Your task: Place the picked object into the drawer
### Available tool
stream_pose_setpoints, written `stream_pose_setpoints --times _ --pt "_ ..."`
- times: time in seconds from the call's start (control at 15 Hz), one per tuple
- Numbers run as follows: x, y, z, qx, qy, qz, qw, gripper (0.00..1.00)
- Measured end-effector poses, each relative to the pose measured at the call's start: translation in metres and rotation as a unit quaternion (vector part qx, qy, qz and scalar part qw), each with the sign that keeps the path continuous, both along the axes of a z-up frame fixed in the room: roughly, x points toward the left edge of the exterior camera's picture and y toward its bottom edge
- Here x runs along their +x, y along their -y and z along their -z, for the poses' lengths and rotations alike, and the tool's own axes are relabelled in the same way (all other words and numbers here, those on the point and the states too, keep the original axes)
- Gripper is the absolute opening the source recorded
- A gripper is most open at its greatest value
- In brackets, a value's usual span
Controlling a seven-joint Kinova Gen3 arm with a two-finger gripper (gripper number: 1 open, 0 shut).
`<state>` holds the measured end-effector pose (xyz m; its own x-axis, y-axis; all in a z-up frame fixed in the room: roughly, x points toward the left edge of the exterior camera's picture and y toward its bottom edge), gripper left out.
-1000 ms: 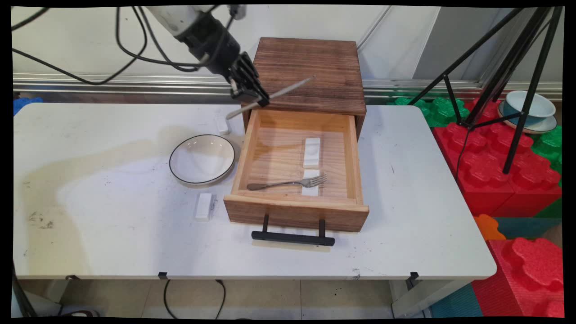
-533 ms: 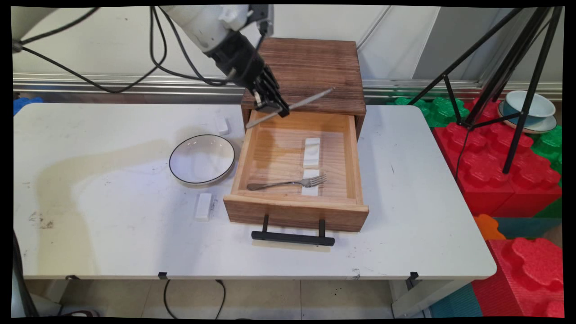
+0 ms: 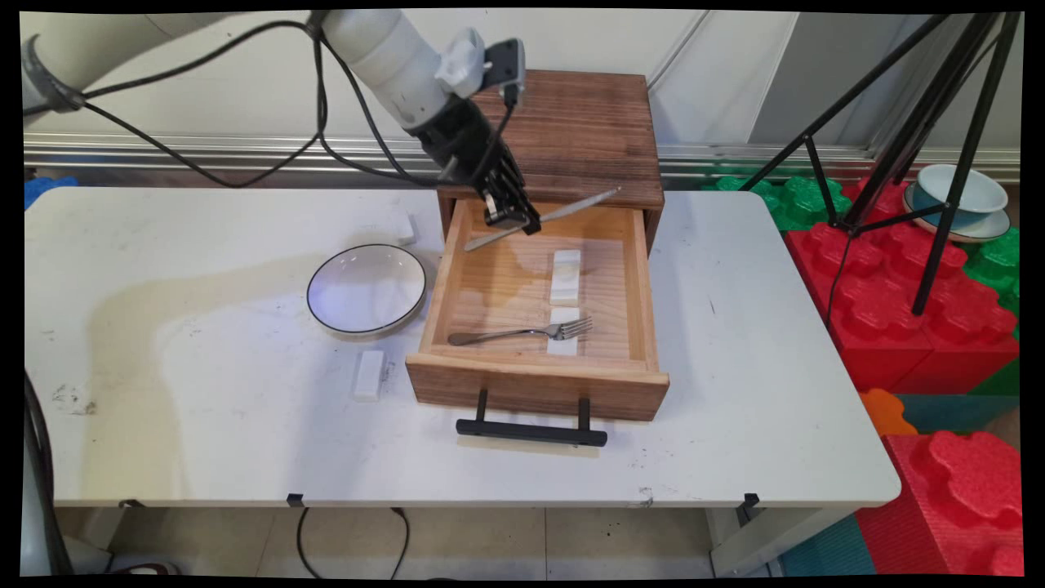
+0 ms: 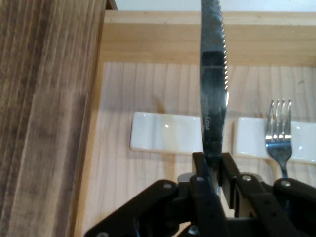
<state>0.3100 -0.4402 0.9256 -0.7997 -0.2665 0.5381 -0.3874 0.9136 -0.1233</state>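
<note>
Knife (image 4: 213,84) is clamped between the black fingers of the gripper (image 3: 513,219), roughly level, its serrated blade running out toward the drawer's far right and its handle end toward the left wall. Over the last second the gripper has travelled from near the drawer's rear left corner to a position over the rear part of the open drawer (image 3: 539,384), and it sits lower than before; the knife has kept the same tilt throughout. The knife is thus now held above the drawer's interior, and is not in contact with the floor of the drawer. Inside the drawer, a white rest (image 3: 566,276) lies just below and right of the gripper, with a second white rest (image 3: 563,341) nearer the front carrying the tines of a fork (image 3: 522,333). Outside, a black-rimmed bowl (image 3: 366,289) stands left of the drawer, with a white block (image 3: 369,375) in front of it and another white block (image 3: 402,226) behind it. The hand view alone shows the blade's serrations and the grip at close range, the blade crossing over the white rest; the main view alone shows the bowl, the blocks, the drawer handle (image 3: 531,431) and the gripper's height above the drawer.
</note>
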Motion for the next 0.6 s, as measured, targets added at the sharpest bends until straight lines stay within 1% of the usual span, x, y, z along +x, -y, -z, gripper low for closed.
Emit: stream_pose_setpoints --times 0.6 --pt "-0.010 0.014 0.041 0.009 0.021 0.003 0.9997 0.00"
